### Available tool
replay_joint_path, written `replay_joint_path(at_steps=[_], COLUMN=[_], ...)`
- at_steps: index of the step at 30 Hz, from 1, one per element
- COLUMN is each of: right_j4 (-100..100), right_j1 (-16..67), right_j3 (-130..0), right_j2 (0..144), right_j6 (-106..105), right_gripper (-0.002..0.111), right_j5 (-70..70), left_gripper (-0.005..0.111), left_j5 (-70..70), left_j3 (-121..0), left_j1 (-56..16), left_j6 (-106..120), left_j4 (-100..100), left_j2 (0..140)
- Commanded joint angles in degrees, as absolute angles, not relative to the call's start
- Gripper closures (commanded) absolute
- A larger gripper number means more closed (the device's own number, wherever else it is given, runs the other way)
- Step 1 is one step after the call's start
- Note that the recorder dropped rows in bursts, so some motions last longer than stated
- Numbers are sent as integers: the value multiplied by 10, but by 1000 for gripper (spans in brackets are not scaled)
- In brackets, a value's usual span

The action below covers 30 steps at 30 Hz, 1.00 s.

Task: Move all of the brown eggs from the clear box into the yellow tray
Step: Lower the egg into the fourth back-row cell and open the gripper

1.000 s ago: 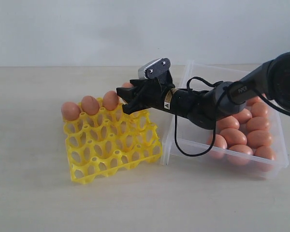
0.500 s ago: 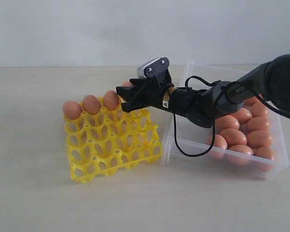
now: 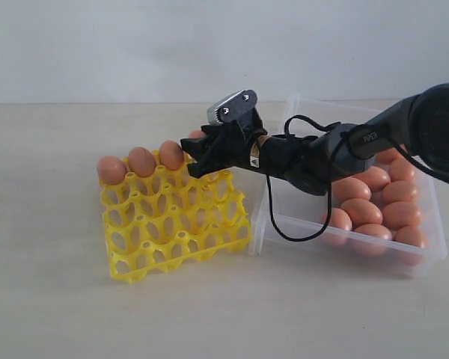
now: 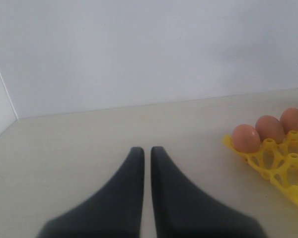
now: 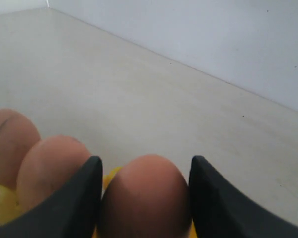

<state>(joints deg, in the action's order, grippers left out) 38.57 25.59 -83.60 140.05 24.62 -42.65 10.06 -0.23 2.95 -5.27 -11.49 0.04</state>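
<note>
My right gripper (image 3: pixel 194 155) reaches across to the back right corner of the yellow tray (image 3: pixel 181 224). It is shut on a brown egg (image 5: pixel 145 196), whose top peeks out behind the fingers (image 3: pixel 197 134). In the right wrist view both black fingers (image 5: pixel 87 191) press the egg's sides, with a bit of the yellow tray (image 5: pixel 111 176) just below. Three brown eggs (image 3: pixel 141 161) stand in the tray's back row beside it. The clear box (image 3: pixel 293 105) at the right holds several brown eggs (image 3: pixel 363 212). My left gripper (image 4: pixel 145 148) is shut and empty over bare table, left of the tray (image 4: pixel 283 158).
The right arm's black cable (image 3: pixel 284 232) hangs over the box's left wall. A pale wall runs behind the beige table (image 3: pixel 60 299). The tray's front rows of cups hold nothing.
My right gripper has dropped slightly and tilted a little at the tray's back row, the egg still between its fingers. Nothing else has moved.
</note>
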Motion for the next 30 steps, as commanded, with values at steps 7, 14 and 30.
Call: replay_joint_path(at_steps=[7, 14, 30], right_j4=[403, 403, 395], right_j1=[252, 252, 252], right_j3=[-824, -824, -824], right_j2=[1421, 1421, 1418], right_j6=[283, 300, 288], right_gripper=[105, 68, 45], right_j5=[-394, -351, -353], left_gripper=[103, 103, 103], left_j5=[99, 99, 99], left_j3=[0, 0, 0], left_j1=[27, 27, 27], left_j6=[-56, -56, -56], left_j4=[-115, -115, -115], left_j2=[0, 0, 0])
